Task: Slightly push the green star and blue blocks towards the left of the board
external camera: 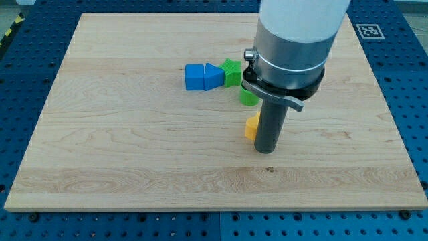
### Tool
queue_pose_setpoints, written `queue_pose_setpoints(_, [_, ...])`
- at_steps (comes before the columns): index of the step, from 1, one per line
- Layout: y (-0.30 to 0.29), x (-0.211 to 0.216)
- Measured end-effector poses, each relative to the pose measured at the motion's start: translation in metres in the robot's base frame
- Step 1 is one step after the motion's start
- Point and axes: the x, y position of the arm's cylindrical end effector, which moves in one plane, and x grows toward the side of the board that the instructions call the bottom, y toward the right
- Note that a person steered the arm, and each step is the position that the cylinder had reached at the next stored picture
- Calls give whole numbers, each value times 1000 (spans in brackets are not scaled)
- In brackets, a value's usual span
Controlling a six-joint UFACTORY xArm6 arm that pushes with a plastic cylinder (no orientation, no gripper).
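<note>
My tip (266, 151) rested on the bench (120, 154) touching a yellow block (251, 126), holding nothing, below-right of the green star (232, 71) and two blue blocks (203, 77).

Yellow block (251, 126): partly hidden behind my rod.
Second green block (247, 97): just above it.
Wooden board (120, 154): beneath both.

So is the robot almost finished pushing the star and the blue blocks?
Not yet, it seems. The green star and two blue blocks sit bunched just above the board's middle, with plenty of board on the view's left. My tip rests below and to the right of them, beside a yellow block, touching none of the three. Moving behind the star and pushing left remains.
</note>
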Motion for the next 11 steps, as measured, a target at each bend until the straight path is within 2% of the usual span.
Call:
queue_pose_setpoints(1, [11,0])
queue_pose_setpoints(2, [75,0])
queue_pose_setpoints(3, [93,-33])
queue_pose_setpoints(4, [78,-93])
queue_pose_setpoints(5, [63,-135])
queue_pose_setpoints(7, [-12,-138])
queue_pose_setpoints(11, [-39,-128])
